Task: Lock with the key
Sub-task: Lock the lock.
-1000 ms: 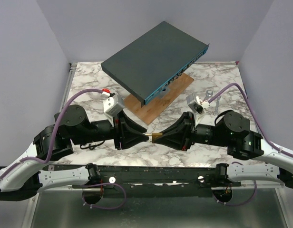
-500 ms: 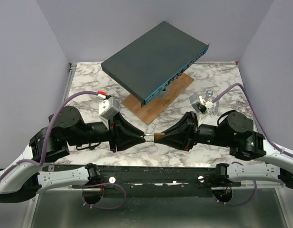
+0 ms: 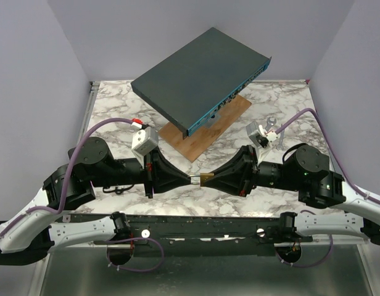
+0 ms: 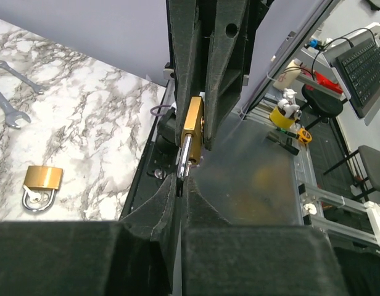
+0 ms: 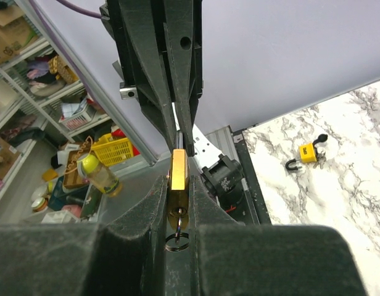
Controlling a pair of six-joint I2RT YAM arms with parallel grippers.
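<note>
A brass padlock [image 3: 203,179] hangs in the air between my two grippers, which meet tip to tip over the table's front. My right gripper [image 5: 178,179] is shut on the padlock's body [image 5: 178,176]. A key [image 5: 178,217] with a ring sits in its keyhole, facing the right wrist camera. My left gripper [image 4: 180,185] is shut on the padlock's steel shackle [image 4: 184,157], with the brass body [image 4: 193,123] just beyond its tips. In the top view the left gripper [image 3: 189,180] and right gripper [image 3: 210,179] face each other.
A dark flat box [image 3: 202,74] rests tilted on a wooden board [image 3: 210,128] at the back. A second brass padlock [image 4: 41,182] and wrenches [image 4: 10,114] lie on the marble by the right arm. A yellow padlock [image 5: 307,153] lies on the left side.
The left arm's wrist has shifted slightly, and its tips have closed in on the padlock. The right gripper holds the padlock in nearly the same place.
</note>
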